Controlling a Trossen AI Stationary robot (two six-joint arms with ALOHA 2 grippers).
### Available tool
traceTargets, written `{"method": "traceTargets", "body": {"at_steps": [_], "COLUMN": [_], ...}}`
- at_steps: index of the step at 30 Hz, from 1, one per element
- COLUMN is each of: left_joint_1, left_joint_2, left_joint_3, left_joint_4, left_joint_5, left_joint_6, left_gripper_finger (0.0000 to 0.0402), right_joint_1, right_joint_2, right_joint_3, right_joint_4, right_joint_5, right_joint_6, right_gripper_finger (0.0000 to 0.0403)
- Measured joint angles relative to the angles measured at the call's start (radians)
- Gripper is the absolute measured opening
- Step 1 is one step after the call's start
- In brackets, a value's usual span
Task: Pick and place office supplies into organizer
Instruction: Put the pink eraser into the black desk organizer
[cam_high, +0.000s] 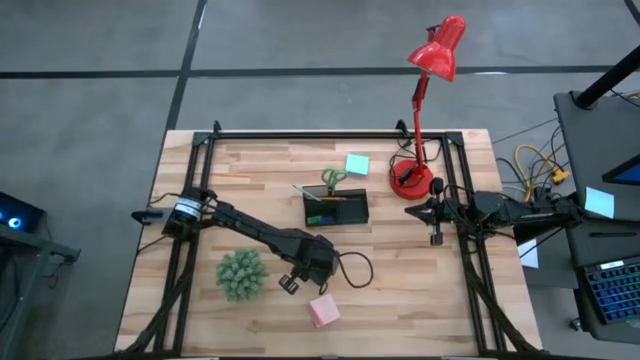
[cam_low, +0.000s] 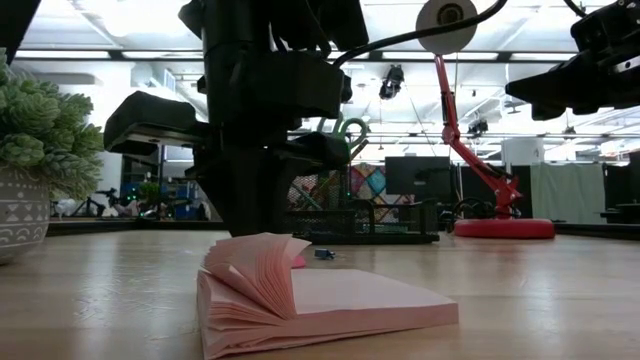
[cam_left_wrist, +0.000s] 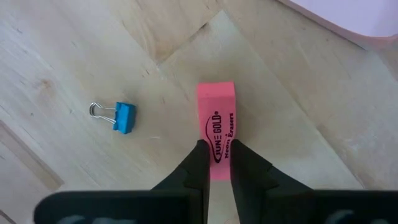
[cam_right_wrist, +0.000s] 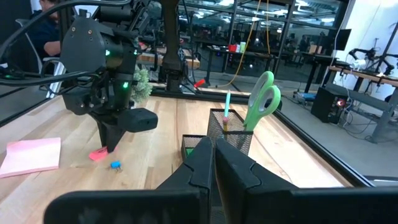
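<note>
High view: my left gripper works between the plant and pink pad; the organizer lies well apart. Left wrist view: my fingers clamp the pink eraser near one end, so it may pivot out on lifting. Right wrist view: my right gripper waits, fingers together.

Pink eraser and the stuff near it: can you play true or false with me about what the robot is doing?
1. The left gripper is closed on the pink eraser. True.
2. The blue binder clip is touching the eraser. False: it lies apart from it on the wooden table.
3. The green-handled scissors stand in the black organizer. True.
4. The pink sticky-note pad is inside the organizer. False: it lies on the table, outside it.
5. The right gripper is holding a pencil. False: it is shut on nothing, waiting by the red lamp.
</note>
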Motion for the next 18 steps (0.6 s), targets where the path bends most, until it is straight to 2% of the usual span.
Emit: {"method": "traceTargets", "body": {"at_steps": [18], "left_joint_1": [0.001], "left_joint_2": [-0.047], "left_joint_3": [-0.004], "left_joint_4": [0.005], "left_joint_5": [-0.003], "left_joint_6": [0.004], "left_gripper_finger": [0.0024], "right_joint_1": [0.000], "right_joint_2": [0.000], "right_joint_3": [0.000], "right_joint_4": [0.000], "right_joint_5": [0.000], "right_joint_6": [0.000], "right_gripper_finger": [0.0008]}}
